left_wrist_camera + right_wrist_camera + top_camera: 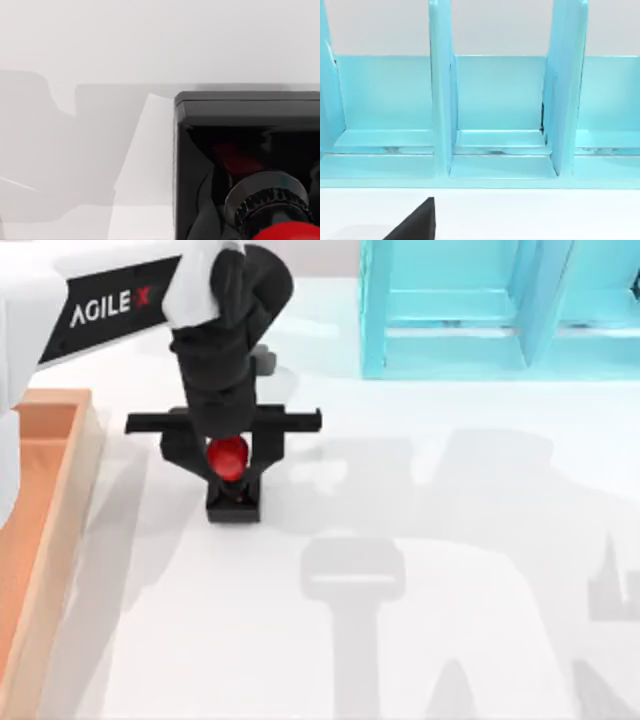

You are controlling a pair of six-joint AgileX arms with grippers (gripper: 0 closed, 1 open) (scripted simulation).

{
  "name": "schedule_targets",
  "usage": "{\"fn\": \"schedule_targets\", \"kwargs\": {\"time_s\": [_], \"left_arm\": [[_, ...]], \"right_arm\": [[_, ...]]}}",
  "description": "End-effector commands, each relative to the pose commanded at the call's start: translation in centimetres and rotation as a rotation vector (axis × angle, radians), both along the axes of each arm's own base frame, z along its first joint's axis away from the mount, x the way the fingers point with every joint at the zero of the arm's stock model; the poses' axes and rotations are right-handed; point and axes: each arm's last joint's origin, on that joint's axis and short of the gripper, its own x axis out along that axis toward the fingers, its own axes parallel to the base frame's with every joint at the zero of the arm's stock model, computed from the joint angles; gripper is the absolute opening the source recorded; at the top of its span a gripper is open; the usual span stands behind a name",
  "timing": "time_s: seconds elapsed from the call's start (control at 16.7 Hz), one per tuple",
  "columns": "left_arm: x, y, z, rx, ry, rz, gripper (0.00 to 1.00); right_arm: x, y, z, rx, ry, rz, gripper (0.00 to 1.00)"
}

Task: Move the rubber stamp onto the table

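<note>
The rubber stamp (235, 505) has a black square base and a glossy red knob. It stands upright over the white table (450, 540), a little right of the wooden tray; I cannot tell whether its base touches the surface. My left gripper (230, 465) reaches down from above and is shut on the stamp's red knob, one black finger on each side. In the left wrist view the rubber stamp (240, 150) is close up, black base towards the table (150, 40) and the knob at the frame's edge. My right arm is parked, and a black part of its gripper (415, 225) points at the shelf.
A light-brown wooden tray (40, 540) with a raised rim runs along the table's left edge. A turquoise shelf unit (500, 310) stands at the back right, its open compartments (495, 100) facing the right wrist camera. Bare white surface stretches right of and in front of the stamp.
</note>
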Motion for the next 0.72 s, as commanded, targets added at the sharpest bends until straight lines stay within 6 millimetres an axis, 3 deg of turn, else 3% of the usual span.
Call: {"fn": "schedule_targets", "kwargs": {"time_s": [0.42, 0.72], "left_arm": [[0.0, 0.0, 0.0, 0.0, 0.0, 0.0, 0.98], [0.0, 0.0, 0.0, 0.0, 0.0, 0.0, 1.0]], "right_arm": [[0.0, 0.0, 0.0, 0.0, 0.0, 0.0, 1.0], [0.0, 0.0, 0.0, 0.0, 0.0, 0.0, 1.0]]}}
